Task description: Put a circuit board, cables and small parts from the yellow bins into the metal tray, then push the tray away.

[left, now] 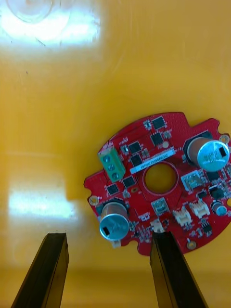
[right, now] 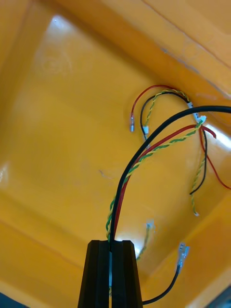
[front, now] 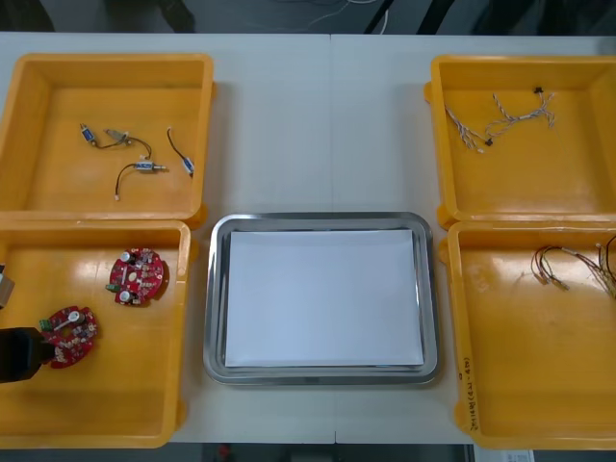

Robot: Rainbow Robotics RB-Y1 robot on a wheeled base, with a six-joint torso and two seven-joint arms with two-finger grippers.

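Note:
Two round red circuit boards lie in the near left yellow bin [front: 96, 404]: one [front: 138, 276] toward its far side, the other [front: 69, 337] beside my left gripper [front: 38, 348]. In the left wrist view that gripper [left: 109, 237] is open just short of the board [left: 159, 183], and one fingertip [left: 162, 240] touches the board's edge. My right gripper [right: 110, 250] is shut on a bundle of red, black and yellow-twisted cables [right: 144, 156], which rises from between its fingers over the orange bin floor [right: 62, 144]. The metal tray [front: 217, 289], white inside, sits in the middle.
The far left bin [front: 58, 192] holds small metal parts [front: 144, 166] with black leads. Twisted blue and white cables [front: 496, 120] lie in the far right bin. The near right bin [front: 520, 385] has red and yellow cables [front: 568, 265] toward its right wall.

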